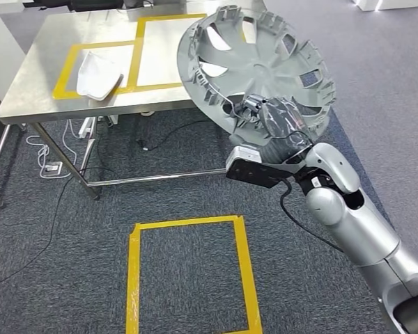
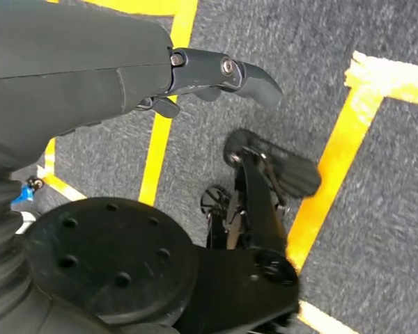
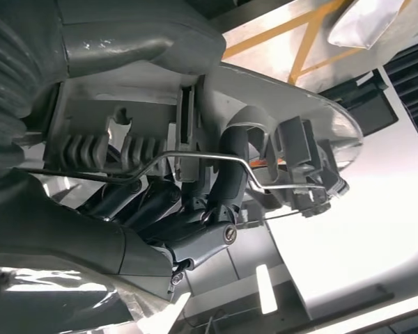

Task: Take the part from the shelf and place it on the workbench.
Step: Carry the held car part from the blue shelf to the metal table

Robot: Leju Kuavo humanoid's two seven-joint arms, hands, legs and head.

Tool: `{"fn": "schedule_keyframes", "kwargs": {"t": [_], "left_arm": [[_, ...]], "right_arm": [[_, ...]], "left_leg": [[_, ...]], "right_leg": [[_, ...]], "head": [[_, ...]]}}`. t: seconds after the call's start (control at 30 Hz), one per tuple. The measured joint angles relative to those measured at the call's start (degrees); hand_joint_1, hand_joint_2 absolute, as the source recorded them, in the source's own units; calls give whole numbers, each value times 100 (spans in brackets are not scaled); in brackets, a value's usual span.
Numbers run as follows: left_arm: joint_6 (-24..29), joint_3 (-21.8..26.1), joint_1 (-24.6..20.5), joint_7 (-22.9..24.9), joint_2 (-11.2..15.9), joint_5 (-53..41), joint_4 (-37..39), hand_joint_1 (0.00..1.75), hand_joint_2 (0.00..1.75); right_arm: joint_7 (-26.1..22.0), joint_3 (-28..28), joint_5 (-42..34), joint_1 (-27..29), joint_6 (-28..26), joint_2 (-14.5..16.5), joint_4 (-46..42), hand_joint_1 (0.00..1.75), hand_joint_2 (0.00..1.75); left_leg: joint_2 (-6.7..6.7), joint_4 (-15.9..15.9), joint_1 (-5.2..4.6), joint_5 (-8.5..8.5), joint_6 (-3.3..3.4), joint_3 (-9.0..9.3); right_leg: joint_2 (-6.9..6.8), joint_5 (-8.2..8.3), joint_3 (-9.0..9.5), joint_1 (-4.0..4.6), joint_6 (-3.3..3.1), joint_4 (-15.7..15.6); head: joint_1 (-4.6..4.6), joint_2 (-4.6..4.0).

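Note:
The part is a large grey wheel cover [image 1: 259, 66] with curved spokes and clips round its rim. My right hand [image 1: 272, 120] grips its near rim and holds it tilted in the air over the right end of the steel workbench [image 1: 44, 83]. Close up in the right wrist view, dark fingers [image 3: 230, 174] curl over the cover's rim [image 3: 281, 118] and wire ring. My left hand [image 2: 207, 76] hangs over the carpet with nothing in it, its fingers stretched out.
A white curved part [image 1: 97, 75] lies in a yellow taped box [image 1: 65, 69] on the workbench. A second taped box [image 1: 164, 42] lies beside it. On the carpet in front of me lies a yellow taped square [image 1: 188, 275]. Cables [image 1: 44, 163] trail under the bench.

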Motion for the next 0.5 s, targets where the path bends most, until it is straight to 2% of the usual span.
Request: {"fn": "schedule_keyframes", "kwargs": {"t": [0.03,0.07,0.1,0.13,0.2,0.23,0.27,0.37,0.43,0.5], "left_arm": [[-28,-15,-3,-19,-1,-27,0,0,175],[-63,-29,-3,-43,-1,-52,0,0,175],[-103,-39,-1,-75,1,-69,0,0,175],[-143,-42,0,-114,4,-80,0,0,175],[-201,-50,1,-207,20,-98,0,0,175],[-215,-59,-3,-251,31,-108,0,0,175],[-218,-73,-6,-289,42,-122,0,0,175],[-210,-146,15,-366,67,-180,0,0,175],[-212,-184,23,-395,79,-207,0,0,175],[-214,-198,9,-409,90,-211,0,0,175]], "right_arm": [[-1,-1,7,10,-17,0,4,175,175],[-2,-2,12,24,-30,0,8,175,175],[-3,-3,14,36,-37,0,11,175,175],[-3,-7,15,47,-40,0,13,175,175],[-5,-27,15,62,-45,-1,13,175,175],[-5,-43,19,68,-50,-1,13,175,175],[-6,-61,29,76,-59,-2,13,175,175],[2,-116,80,109,-90,-14,10,175,175],[9,-143,99,126,-101,-33,8,175,175],[10,-152,104,149,-110,-51,8,175,175]], "left_leg": [[44,286,15,-76,-11,-150],[65,437,25,-73,-14,-238],[71,382,29,33,-8,-225],[73,124,28,220,7,-111],[83,-598,4,561,54,227],[89,-869,-16,621,79,355],[92,-1008,-37,614,100,419],[80,-1132,-58,571,172,495],[77,-1217,-42,583,238,571],[77,-1230,-46,567,287,596]], "right_leg": [[-30,-12,11,7,-8,1],[-57,-26,25,11,-11,1],[-76,-42,43,12,-7,2],[-89,-59,66,11,2,2],[-111,-100,108,16,38,-2],[-121,-114,112,19,65,-4],[-131,-123,108,20,94,-10],[-148,-152,111,1,188,-42],[-139,-315,-19,1,211,217],[-128,-599,-410,7,214,918]], "head": [[0,0],[-2,0],[-3,0],[-3,0],[-2,0],[-3,0],[-1,0],[5,0],[13,0],[20,0]]}}
